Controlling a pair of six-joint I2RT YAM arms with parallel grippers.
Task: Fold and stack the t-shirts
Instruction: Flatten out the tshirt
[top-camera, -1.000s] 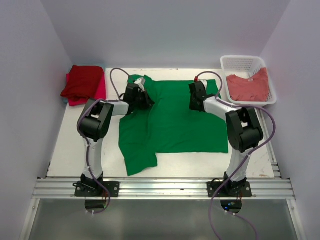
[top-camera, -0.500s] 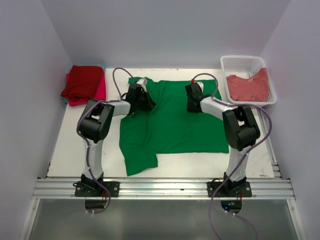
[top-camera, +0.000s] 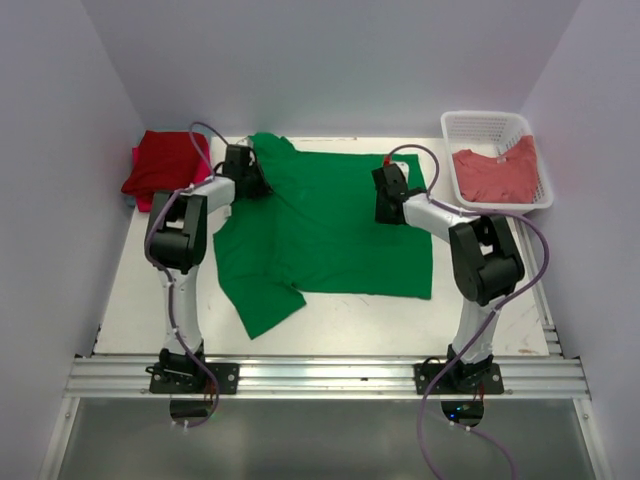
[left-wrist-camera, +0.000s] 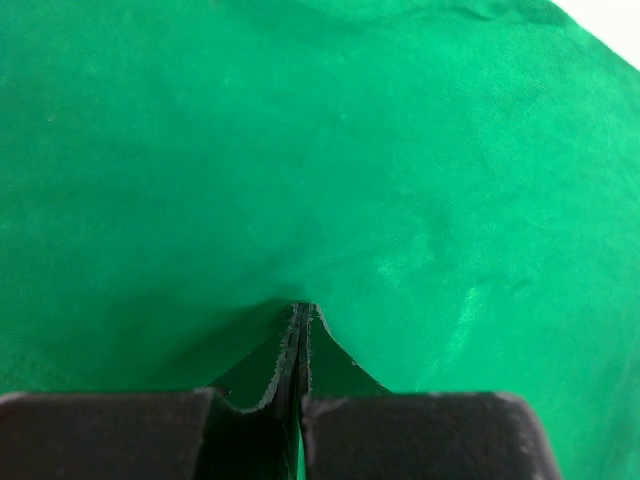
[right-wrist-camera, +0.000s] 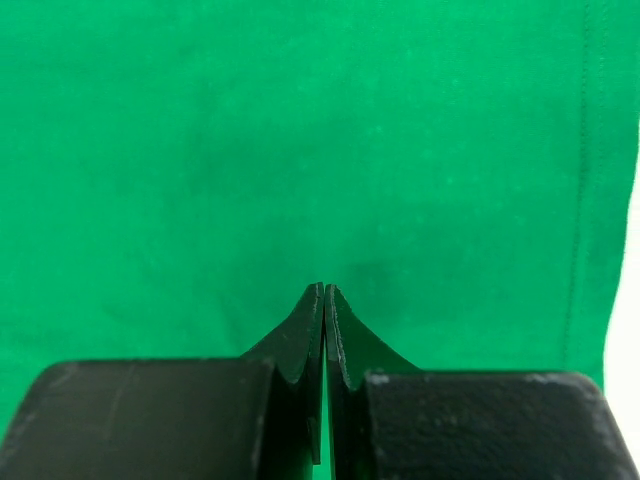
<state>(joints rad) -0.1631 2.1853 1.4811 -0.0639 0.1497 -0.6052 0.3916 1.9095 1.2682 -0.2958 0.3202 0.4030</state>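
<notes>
walls (top-camera: 330, 60): plain pale lavender | table (top-camera: 140, 300): white | front rail (top-camera: 330, 378): aluminium

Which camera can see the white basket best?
The top camera: the white basket shows whole at the far right, a salmon-red shirt inside. Both wrist cameras miss it, filled with the green shirt.

pink t-shirt (top-camera: 142, 204): mostly hidden under red t-shirt (top-camera: 165, 160); green t-shirt (left-wrist-camera: 320, 150): cut off by wrist views' edges

Bare table (top-camera: 130, 290) left and near; basket (top-camera: 484, 114) far right; red stack (top-camera: 165, 162) far left
</notes>
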